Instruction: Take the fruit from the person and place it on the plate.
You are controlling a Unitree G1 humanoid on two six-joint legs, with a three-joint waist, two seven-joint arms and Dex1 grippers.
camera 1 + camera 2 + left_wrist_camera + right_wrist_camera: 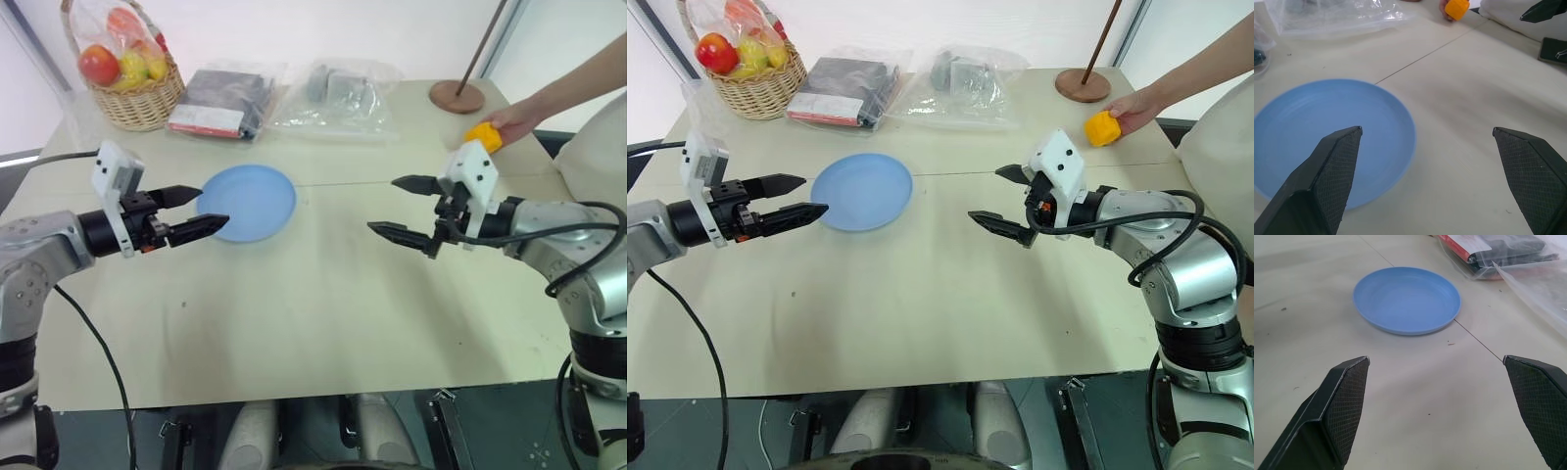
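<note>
Fruit: the orange-yellow fruit (1102, 128) sits in the person's hand (1136, 111) at the far right edge of the surface (940, 304), well apart from the plate.
Plate: light-blue plate (862, 191) lies flat on the surface, left of centre, with nothing on it.
Left gripper: left gripper (792, 196) hovers just beside the plate's left rim, fingers spread wide, grasping nothing.
Right gripper: right gripper (1004, 201) hangs above the surface between plate and fruit, fingers parted, released and empty.
Background: wicker basket (142, 98) with a red apple (99, 65) and wrapped yellow fruits at the far left corner; plastic bags (333, 93) beside it; a round wooden base (457, 96) with an upright rod near the hand.
</note>
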